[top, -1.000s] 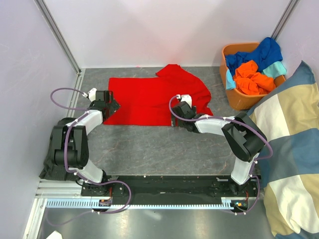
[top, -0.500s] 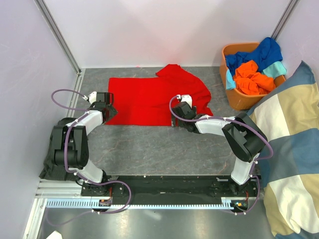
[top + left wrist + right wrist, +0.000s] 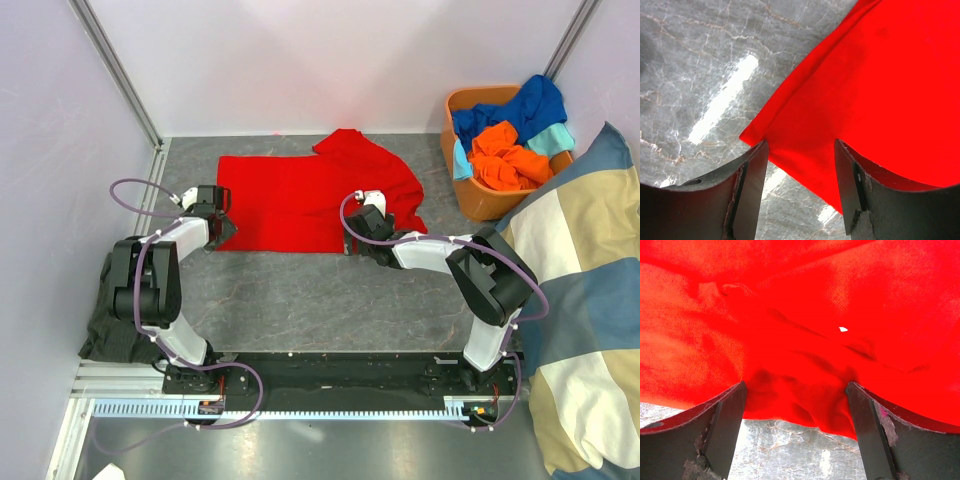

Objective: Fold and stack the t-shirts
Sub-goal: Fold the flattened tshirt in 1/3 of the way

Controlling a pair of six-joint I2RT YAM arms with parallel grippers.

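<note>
- One red t-shirt (image 3: 300, 200) lies spread flat on the grey counter (image 3: 300, 290), probably laid open so that its edges can be picked up for a fold.
- Its near edge runs between the two arms, and each arm is set low at one end of it, a placing that suits lifting the edge evenly.
- At the near-left corner the left jaws stand apart. The corner cloth lies flat between them, its tip just at one finger, and no pinch shows.
- Toward the right end of that hem the right jaws are spread wide. Wrinkled cloth fills the gap and the hem crosses it, with nothing gripped.
- Other t-shirts (image 3: 505, 155), orange, blue and teal, sit heaped in an orange basket (image 3: 478, 207) at the far right, well apart from both arms.
- Beside the basket leans a checked cushion (image 3: 580, 300).
</note>
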